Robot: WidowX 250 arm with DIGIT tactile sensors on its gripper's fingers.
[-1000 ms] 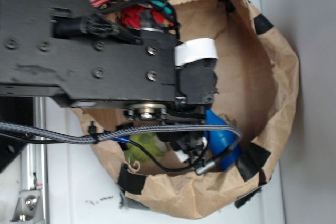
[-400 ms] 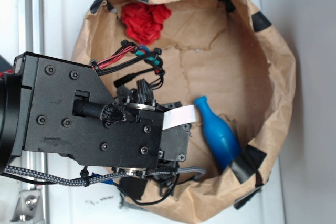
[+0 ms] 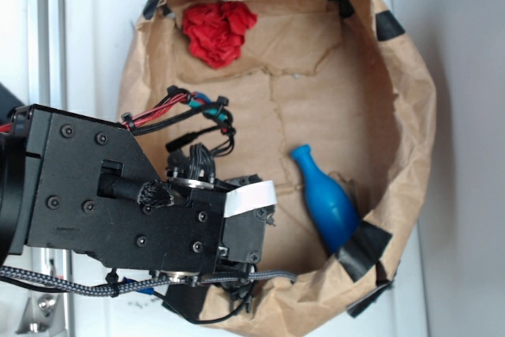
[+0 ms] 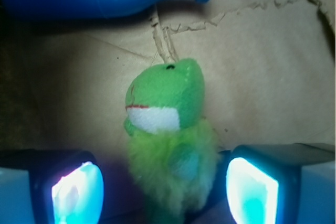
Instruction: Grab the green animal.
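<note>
a blue bottle (image 3: 327, 205) lies on its side on the floor of a crumpled brown paper bag (image 3: 410, 100), just beyond the pincer. a red cloth wad (image 3: 218, 31) sits far off against the bag's wall. black tape patches (image 3: 363, 249) dot the rim.

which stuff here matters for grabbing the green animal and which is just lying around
Job:
green animal
hand, fingers either side of the toy

Lying about:
blue bottle
red cloth
paper bag holding it all

green animal (image 4: 168, 140), fuzzy, on its side, on paper
</note>
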